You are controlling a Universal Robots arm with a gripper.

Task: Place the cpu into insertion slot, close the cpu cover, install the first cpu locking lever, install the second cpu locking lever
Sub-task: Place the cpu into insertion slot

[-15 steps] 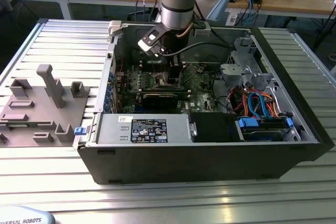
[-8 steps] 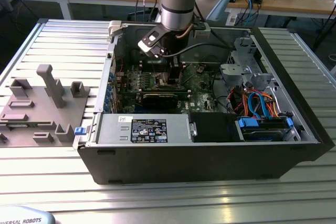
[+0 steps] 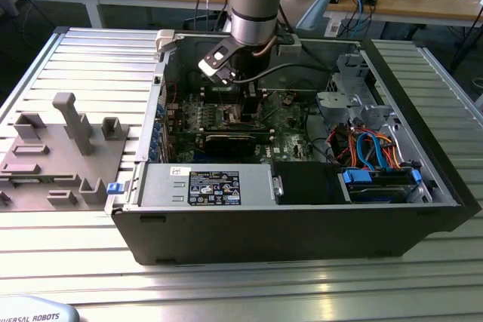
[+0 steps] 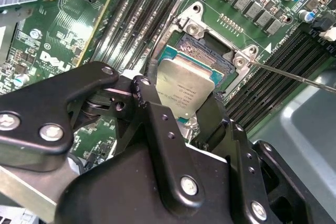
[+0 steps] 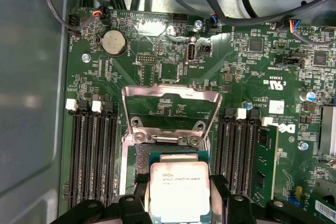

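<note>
While pinching the cpu (image 5: 179, 190) by two opposite edges, holds it inside the gripper (image 5: 179, 211), partly over the insertion slot (image 5: 157, 153). Faces the raised, open cpu cover (image 5: 168, 91) beyond.

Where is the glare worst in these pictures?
In the first wrist view the chip has a pale, evenly lit top and the raised cover gleams along its metal frame; in the second wrist view the chip's top and the metal socket frame shine; in the exterior view the table shows streaks of glare while the inside of the computer is dimmer.
</note>
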